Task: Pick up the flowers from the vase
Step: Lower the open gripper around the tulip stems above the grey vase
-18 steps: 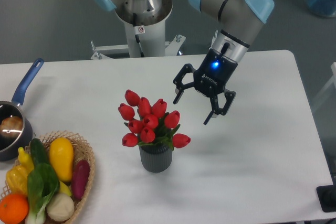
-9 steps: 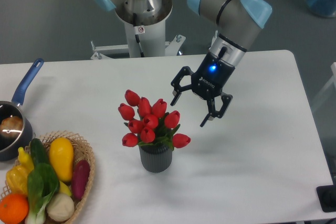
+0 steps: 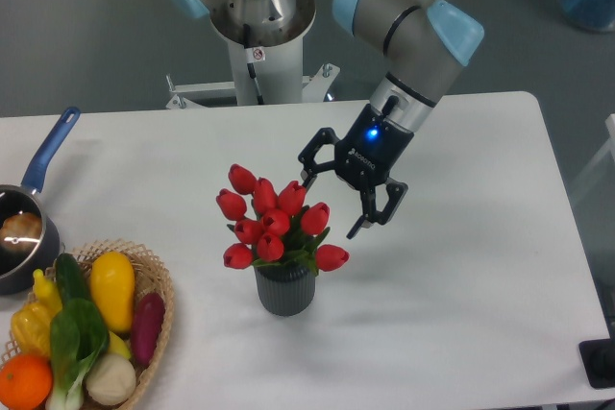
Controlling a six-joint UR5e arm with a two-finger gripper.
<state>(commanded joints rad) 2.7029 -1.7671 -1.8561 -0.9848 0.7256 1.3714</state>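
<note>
Approaching from the right and above, the gripper [image 3: 329, 205] hangs with its jaws spread wide and nothing between them, presumably so the two fingers can pass either side of the bunch. One fingertip [image 3: 307, 180] sits just beside the uppermost buds; the other [image 3: 354, 233] hangs lower, near the rightmost bud. No contact that I can confirm.

Fixed camera, the only view:
- The flowers [image 3: 274, 223] stand in the vase [image 3: 284, 291], buds fanned upward, leaves spilling over the rim. Stems are hidden inside the mouth, so the heads and leaves are all there is to grasp.
- Vase sits upright on the white table [image 3: 461, 266], near the middle front. Nothing holds it down; I judge a tight stem fit could drag it up with the bunch.
- Wrist is tilted, jaws aimed down and left toward the bunch. Depth from this angle is poor; the claw may be slightly behind the flowers rather than level with them.
- Wicker basket [image 3: 159, 285] of vegetables and the saucepan [image 3: 29, 228] lie well apart at the left, off the approach line.

Judgement: reach phase, grasp not yet made.
</note>
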